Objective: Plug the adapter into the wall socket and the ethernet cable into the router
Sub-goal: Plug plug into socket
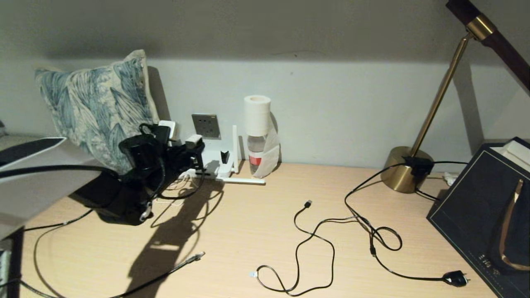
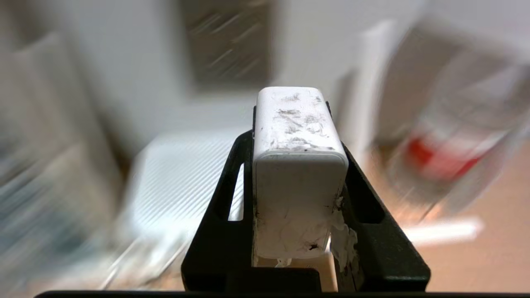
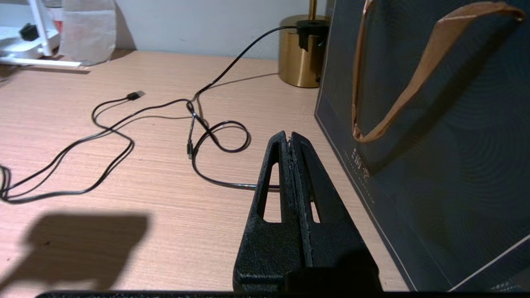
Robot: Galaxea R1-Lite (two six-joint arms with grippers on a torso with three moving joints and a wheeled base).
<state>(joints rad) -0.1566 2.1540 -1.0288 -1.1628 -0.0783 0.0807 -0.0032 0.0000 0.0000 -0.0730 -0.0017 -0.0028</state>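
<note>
My left gripper (image 1: 193, 145) is shut on the adapter (image 1: 193, 140), a scuffed white block (image 2: 298, 174) clamped between the black fingers (image 2: 232, 186). It hovers just in front of and below the grey wall socket (image 1: 205, 125), which is blurred in the left wrist view (image 2: 227, 45). The white router (image 1: 215, 164) sits on the desk under the gripper, with its antennas beside it. The black ethernet cable (image 1: 157, 276) lies across the front left of the desk, its clear connector (image 1: 198, 256) free. My right gripper (image 3: 288, 135) is shut on nothing, low over the desk beside a dark bag (image 3: 434, 145).
A leaf-print pillow (image 1: 99, 107) leans on the wall at the left. A bottle topped with a paper roll (image 1: 257, 132) stands right of the router. A brass lamp (image 1: 405, 169), a thin USB cable (image 1: 308, 203), a black pronged plug (image 1: 455, 278) and the dark bag (image 1: 476, 198) occupy the right.
</note>
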